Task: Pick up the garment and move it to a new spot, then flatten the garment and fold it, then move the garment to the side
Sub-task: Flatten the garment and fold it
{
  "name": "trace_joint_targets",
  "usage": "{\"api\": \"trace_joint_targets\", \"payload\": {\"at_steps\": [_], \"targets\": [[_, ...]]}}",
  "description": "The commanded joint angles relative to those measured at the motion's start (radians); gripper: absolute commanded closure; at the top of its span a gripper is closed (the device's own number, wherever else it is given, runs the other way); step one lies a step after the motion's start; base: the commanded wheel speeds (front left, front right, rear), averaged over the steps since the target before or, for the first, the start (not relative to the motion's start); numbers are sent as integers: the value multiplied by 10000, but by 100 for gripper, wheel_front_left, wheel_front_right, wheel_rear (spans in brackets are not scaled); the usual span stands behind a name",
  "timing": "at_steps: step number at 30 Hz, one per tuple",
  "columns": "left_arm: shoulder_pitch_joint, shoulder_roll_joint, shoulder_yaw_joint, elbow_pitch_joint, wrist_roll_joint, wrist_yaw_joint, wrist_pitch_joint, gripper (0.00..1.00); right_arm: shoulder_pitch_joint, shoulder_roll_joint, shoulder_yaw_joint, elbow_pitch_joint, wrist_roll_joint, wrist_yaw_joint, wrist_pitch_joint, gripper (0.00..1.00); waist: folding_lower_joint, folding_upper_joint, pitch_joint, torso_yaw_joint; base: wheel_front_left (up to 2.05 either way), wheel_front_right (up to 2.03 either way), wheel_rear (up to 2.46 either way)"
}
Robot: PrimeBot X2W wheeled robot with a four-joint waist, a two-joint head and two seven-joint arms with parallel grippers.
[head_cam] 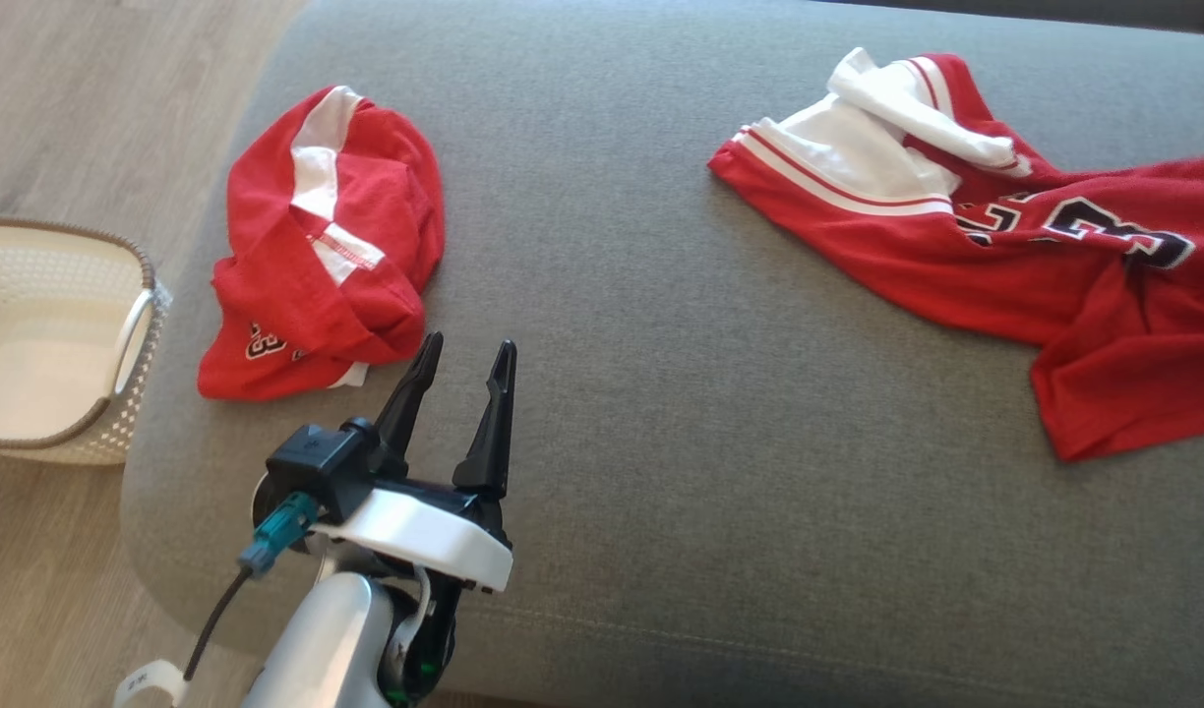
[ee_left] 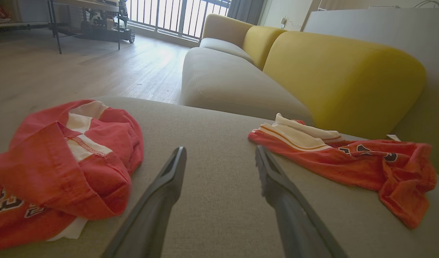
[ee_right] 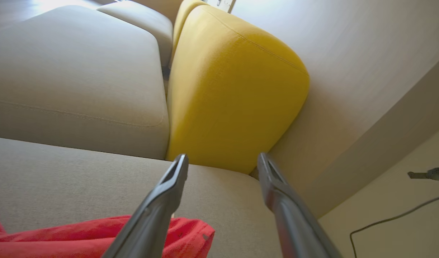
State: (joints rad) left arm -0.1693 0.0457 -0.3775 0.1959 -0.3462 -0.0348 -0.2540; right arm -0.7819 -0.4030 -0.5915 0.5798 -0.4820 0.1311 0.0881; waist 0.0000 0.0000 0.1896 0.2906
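The pale left forearm (head_cam: 327, 639) rises from the lower edge over the grey cushion (head_cam: 661, 413). Its left gripper (head_cam: 469, 344) points forward with the two dark fingers spread and empty, just beside the smaller red piece (head_cam: 317, 265). The right gripper (ee_right: 222, 157) is also spread and holds nothing, with red cloth (ee_right: 97, 236) beneath it. Farther right, the garment (head_cam: 897, 251) lies crumpled on the cushion.

Grey sofa seat (head_cam: 661, 442) — garment (head_cam: 1104, 295), red piece (head_cam: 366, 197)
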Motion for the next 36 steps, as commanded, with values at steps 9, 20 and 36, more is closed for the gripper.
{"api": "trace_joint_targets", "payload": {"at_steps": [9, 20, 36], "targets": [[-451, 45, 487, -272, 87, 45, -78, 0, 117, 1831, 1291, -320, 428, -4, -1756, 0, 0, 0, -487, -845, 0, 0, 0], [-18, 45, 649, -283, -64, 119, -78, 0, 3959, 3478, 3741, -2642, 2930, -4, -2500, 0, 0, 0, -1208, -1895, 0, 0, 0], [-156, 45, 651, -281, 28, 2, -78, 0, 6838, 3526, 5346, -4328, 5168, -4, -1860, 0, 0, 0, -841, -3023, 0, 0, 0]]}}
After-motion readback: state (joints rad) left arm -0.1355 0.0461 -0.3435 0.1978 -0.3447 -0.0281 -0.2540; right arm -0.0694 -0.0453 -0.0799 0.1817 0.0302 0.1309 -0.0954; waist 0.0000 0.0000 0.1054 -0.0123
